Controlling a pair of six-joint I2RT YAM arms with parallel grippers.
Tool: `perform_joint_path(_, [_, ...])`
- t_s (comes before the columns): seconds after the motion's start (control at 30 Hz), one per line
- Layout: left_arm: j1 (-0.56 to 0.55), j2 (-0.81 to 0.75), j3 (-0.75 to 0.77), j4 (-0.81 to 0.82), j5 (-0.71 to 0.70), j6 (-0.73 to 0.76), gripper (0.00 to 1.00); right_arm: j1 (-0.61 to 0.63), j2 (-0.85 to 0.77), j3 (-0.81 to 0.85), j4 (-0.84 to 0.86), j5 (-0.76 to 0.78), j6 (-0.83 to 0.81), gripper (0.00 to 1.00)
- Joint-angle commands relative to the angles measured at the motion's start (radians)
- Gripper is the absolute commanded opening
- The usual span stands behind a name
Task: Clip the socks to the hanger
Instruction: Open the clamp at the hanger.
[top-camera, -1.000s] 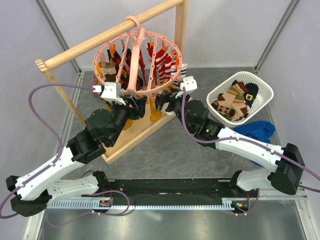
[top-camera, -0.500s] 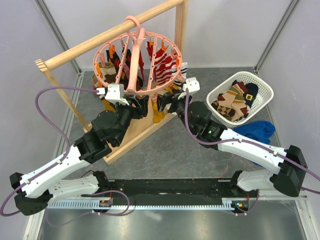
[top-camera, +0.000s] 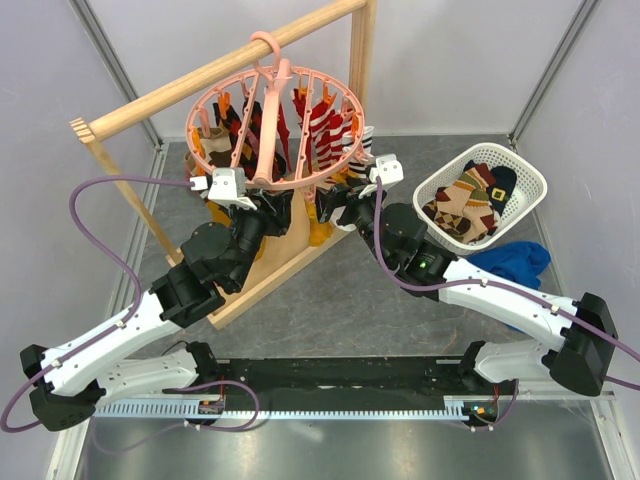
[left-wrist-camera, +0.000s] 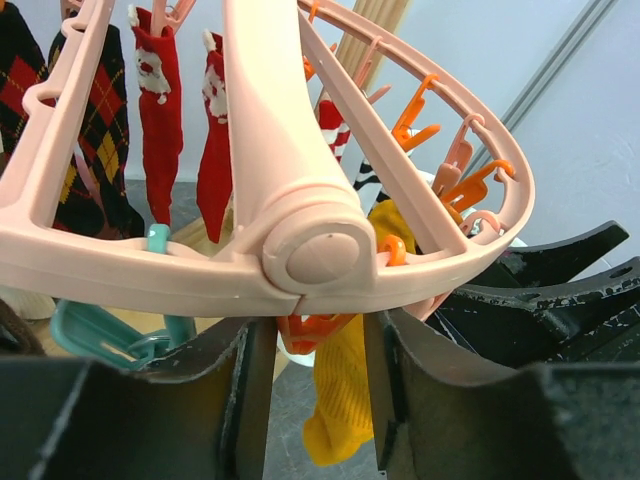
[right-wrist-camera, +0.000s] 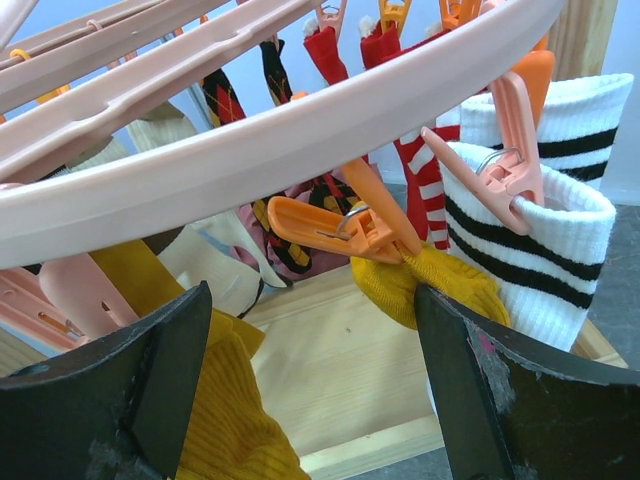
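The salmon-pink round hanger (top-camera: 262, 132) hangs by its hook from the wooden rail, with several socks (top-camera: 322, 128) clipped around its ring. My left gripper (top-camera: 277, 208) sits under the ring's near edge. In the left wrist view it (left-wrist-camera: 316, 400) is open, with an orange clip (left-wrist-camera: 318, 334) and a hanging mustard sock (left-wrist-camera: 345, 400) between its fingers (left-wrist-camera: 205, 400). My right gripper (top-camera: 328, 204) is under the ring's right side. In the right wrist view it (right-wrist-camera: 315, 385) is open and empty, just below an orange clip (right-wrist-camera: 335, 232) that holds a mustard sock (right-wrist-camera: 440, 285).
A white basket (top-camera: 530, 170) at the right holds more argyle socks (top-camera: 462, 208). A plain blue cloth (top-camera: 512, 262) lies in front of it. The wooden rail frame (top-camera: 362, 60) and its base board (right-wrist-camera: 340, 380) stand under the hanger. A black-striped white sock (right-wrist-camera: 540, 250) hangs by my right finger.
Both wrists have shifted a little to the right under the hanger ring. The hanger has swung slightly. Nothing was taken hold of or let go.
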Motion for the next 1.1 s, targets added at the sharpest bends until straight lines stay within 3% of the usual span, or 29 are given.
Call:
perform_joint_path(0.0, [-0.006,-0.009,0.002,0.057,-0.027,0.008,0.4,-0.003,-0.025,-0.011,0.02,-0.011,0.014,0.89])
perform_joint_path(0.27, [-0.004,-0.009,-0.001,0.031,-0.017,0.028,0.23,-0.003,-0.038,-0.011,-0.001,-0.014,0.014,0.9])
perform_joint_path(0.5, [-0.006,0.005,0.007,-0.005,0.004,0.046,0.02,-0.003,-0.065,0.005,-0.061,-0.037,0.006,0.9])
perform_joint_path(0.9, [-0.003,0.059,0.017,-0.15,0.049,0.097,0.02,-0.003,-0.153,0.127,-0.484,-0.105,-0.018,0.92])
perform_joint_path(1.07, [-0.004,0.069,0.019,-0.143,0.087,0.147,0.02,-0.02,-0.183,0.152,-0.67,0.024,-0.032,0.93])
